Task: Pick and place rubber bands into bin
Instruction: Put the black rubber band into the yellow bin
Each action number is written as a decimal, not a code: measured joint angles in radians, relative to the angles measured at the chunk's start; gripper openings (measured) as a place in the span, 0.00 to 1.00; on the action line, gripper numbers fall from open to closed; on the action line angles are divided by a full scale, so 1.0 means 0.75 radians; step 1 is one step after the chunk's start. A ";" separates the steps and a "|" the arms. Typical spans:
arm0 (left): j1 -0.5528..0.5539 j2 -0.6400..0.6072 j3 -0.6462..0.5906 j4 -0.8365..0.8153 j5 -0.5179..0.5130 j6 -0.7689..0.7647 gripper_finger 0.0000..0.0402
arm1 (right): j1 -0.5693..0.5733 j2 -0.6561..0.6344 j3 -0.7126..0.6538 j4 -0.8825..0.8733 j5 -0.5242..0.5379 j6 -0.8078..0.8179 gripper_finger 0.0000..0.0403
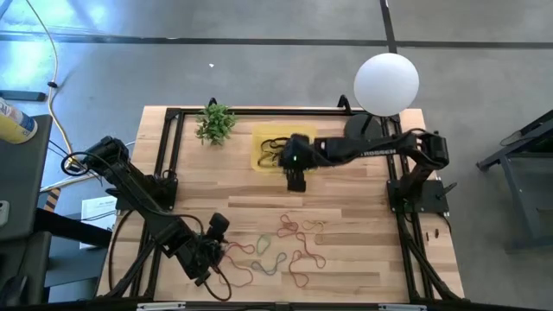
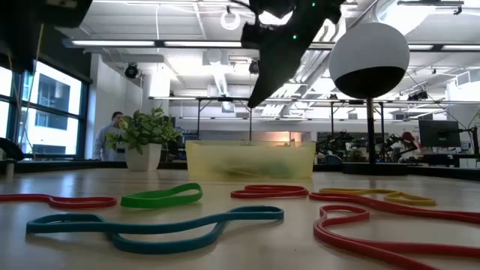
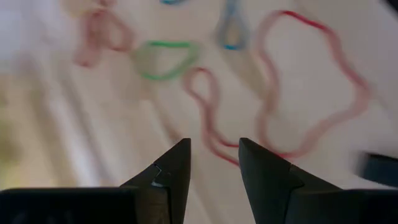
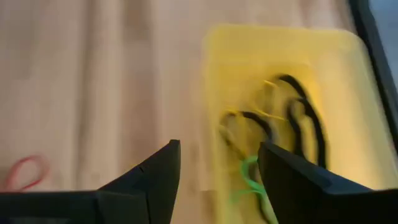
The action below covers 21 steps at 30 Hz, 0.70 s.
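Several rubber bands (image 1: 289, 242) in red, green, blue and yellow lie flat on the near part of the wooden table. My left gripper (image 1: 220, 251) hovers open at their left edge. In its wrist view its fingers (image 3: 214, 152) stand above a thin red loop (image 3: 211, 118), apart from it. The yellow bin (image 1: 259, 136) rests on the far middle of the table and holds black, yellow and green bands (image 4: 273, 130). My right gripper (image 1: 296, 180) is open above the bin's near edge (image 4: 211, 124) and holds nothing.
A small green plant (image 1: 214, 123) in a white pot stands left of the bin. A white globe lamp (image 1: 387, 82) stands at the far right corner. Black frame rails run along the table's sides. A person (image 2: 112, 131) stands far off in the room.
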 joint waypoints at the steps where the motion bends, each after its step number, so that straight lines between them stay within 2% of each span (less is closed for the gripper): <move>1: 0.000 0.000 0.000 -0.004 0.065 -0.002 0.31 | 0.031 0.000 0.000 0.000 0.000 -0.014 0.49; 6: -0.001 0.000 0.000 -0.030 0.383 -0.112 0.31 | 0.170 0.000 0.000 -0.001 0.000 -0.051 0.45; 10: -0.001 0.000 0.000 -0.030 0.545 -0.251 0.31 | 0.266 0.000 0.000 -0.001 0.001 -0.052 0.42; 15: -0.001 0.000 0.000 -0.002 0.564 -0.456 0.31 | 0.366 0.000 0.000 -0.043 0.025 -0.023 0.39; 21: -0.027 0.000 0.000 0.025 0.545 -0.768 0.31 | 0.478 0.000 -0.001 -0.151 0.163 0.026 0.37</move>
